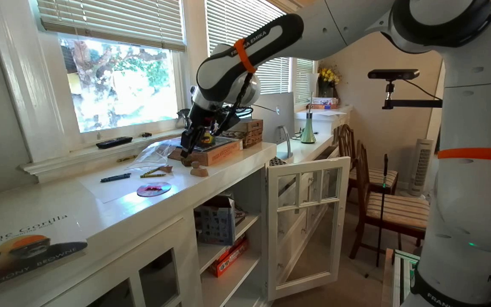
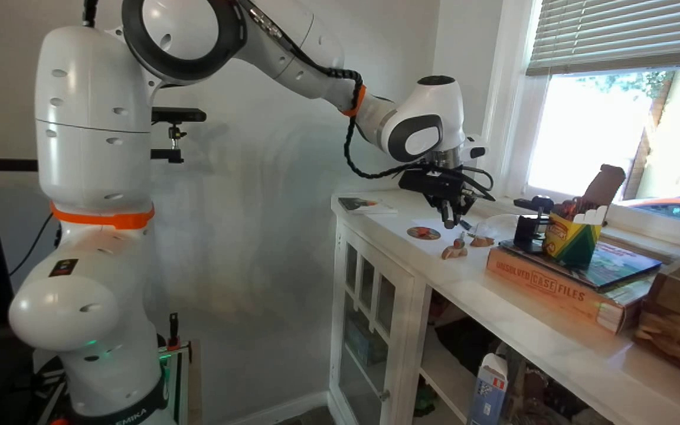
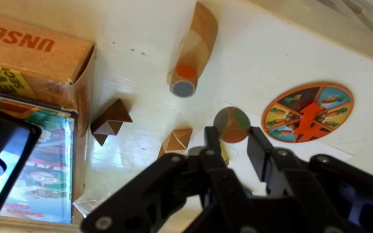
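In the wrist view my gripper [image 3: 232, 131] has its fingertips pressed on both sides of a small round wooden piece [image 3: 231, 124] with grey, green and orange spots. It is held above white paper. Both exterior views show the gripper [image 1: 189, 149] [image 2: 449, 219] low over the white counter, pointing down. Past the fingertips lies a spinner disc [image 3: 308, 113] with a red arrow. A curved wooden piece [image 3: 202, 35] with an orange spot and grey end rests farther off. Two angular brown pieces, a darker one [image 3: 112, 121] and a lighter one [image 3: 178, 139], sit nearby. A yellow crayon [image 3: 224, 155] is partly hidden.
An orange game box [image 2: 543, 283] carries a crayon box [image 2: 573, 239] and a black stand [image 2: 529, 227]. A wooden crate [image 1: 252, 132] stands beyond. Clear plastic [image 1: 154, 153], blue crayons [image 1: 115, 178] and a book [image 1: 24, 256] lie on the counter. A cabinet door [image 1: 307, 204] hangs open below.
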### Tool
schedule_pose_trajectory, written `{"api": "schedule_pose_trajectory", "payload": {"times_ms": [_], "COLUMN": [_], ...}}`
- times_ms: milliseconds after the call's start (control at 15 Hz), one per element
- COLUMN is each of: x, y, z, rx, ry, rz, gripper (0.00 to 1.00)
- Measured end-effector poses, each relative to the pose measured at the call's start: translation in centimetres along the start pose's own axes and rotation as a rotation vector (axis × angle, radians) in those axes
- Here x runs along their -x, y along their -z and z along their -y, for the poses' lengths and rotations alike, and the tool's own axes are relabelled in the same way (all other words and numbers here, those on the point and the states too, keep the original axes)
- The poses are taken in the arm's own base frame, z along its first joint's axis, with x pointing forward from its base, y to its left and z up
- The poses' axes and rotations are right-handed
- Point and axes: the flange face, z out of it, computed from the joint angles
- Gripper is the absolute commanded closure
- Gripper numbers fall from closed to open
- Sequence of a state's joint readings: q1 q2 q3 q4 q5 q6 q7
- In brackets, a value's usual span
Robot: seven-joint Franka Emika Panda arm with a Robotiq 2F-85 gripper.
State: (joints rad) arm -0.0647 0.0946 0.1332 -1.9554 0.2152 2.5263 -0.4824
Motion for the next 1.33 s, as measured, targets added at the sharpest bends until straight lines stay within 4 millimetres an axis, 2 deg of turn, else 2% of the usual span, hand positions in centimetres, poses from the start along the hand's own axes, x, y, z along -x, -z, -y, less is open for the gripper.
{"api": "schedule_pose_trajectory", "payload": {"times_ms": [733, 1333], "x": [3.6, 5.6], "y": [1.2, 0.5], "z": [-0.5, -1.4], "rx": [0.01, 0.011], "ry": [-0.013, -0.008], "rz": [0.043, 0.043], "gripper": [0.93, 0.93]}}
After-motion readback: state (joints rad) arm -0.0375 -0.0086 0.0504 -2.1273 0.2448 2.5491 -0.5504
